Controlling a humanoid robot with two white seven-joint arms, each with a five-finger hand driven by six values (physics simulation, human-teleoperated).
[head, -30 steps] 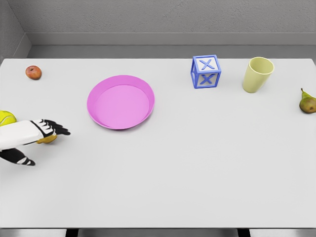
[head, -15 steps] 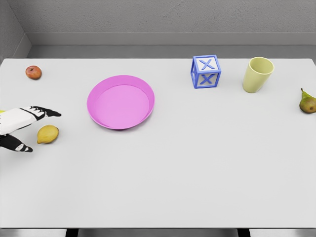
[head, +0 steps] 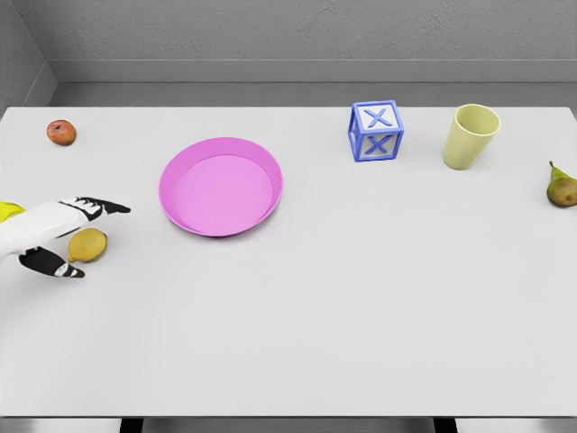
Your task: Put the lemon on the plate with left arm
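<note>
At the near left edge of the white table (head: 297, 343), the left hand (head: 68, 236) reaches in from the side, white forearm low over the surface. Its fingers (head: 108, 207) are spread, pointing right, with the thumb (head: 56, 264) dropped below, and nothing is held between them. The lemon (head: 88, 244) sits on the table right in that gap, under the fingers and just above the thumb; whether the hand touches it, I cannot tell. Peeking out behind the forearm at the left border is a sliver of a yellow-green ball (head: 7, 210). Just beyond and to the right lies the pink plate (head: 221, 186), bare inside, near the lemon but apart from it. Further back on the left rests a small red apple (head: 61, 133). Across the far side stand a blue block (head: 376, 131) marked with X's and a pale yellow cup (head: 470, 135), upright, side by side. Over at the right edge, a pear (head: 561, 187).
</note>
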